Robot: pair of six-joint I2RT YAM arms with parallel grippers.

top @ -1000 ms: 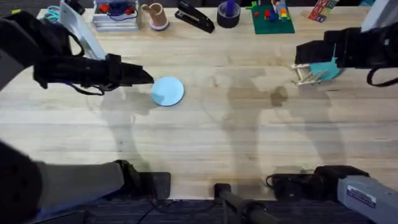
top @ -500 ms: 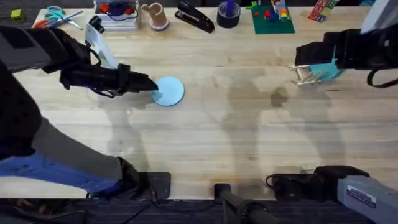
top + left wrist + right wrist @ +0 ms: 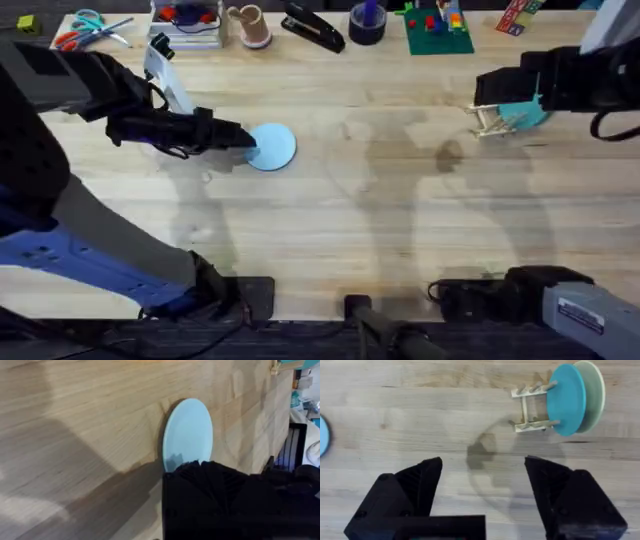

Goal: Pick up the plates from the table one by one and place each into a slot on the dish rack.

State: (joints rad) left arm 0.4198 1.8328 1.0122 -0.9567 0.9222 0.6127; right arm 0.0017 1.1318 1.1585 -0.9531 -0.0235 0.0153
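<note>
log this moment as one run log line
left gripper: at near edge of light blue plate, flat on table | right gripper: open, empty | dish rack: two plates in slots

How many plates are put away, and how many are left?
Two look done: a teal plate and a pale cream plate stand in the dish rack. One is left: the light blue plate lies on the table, with the left gripper at its edge.
</note>
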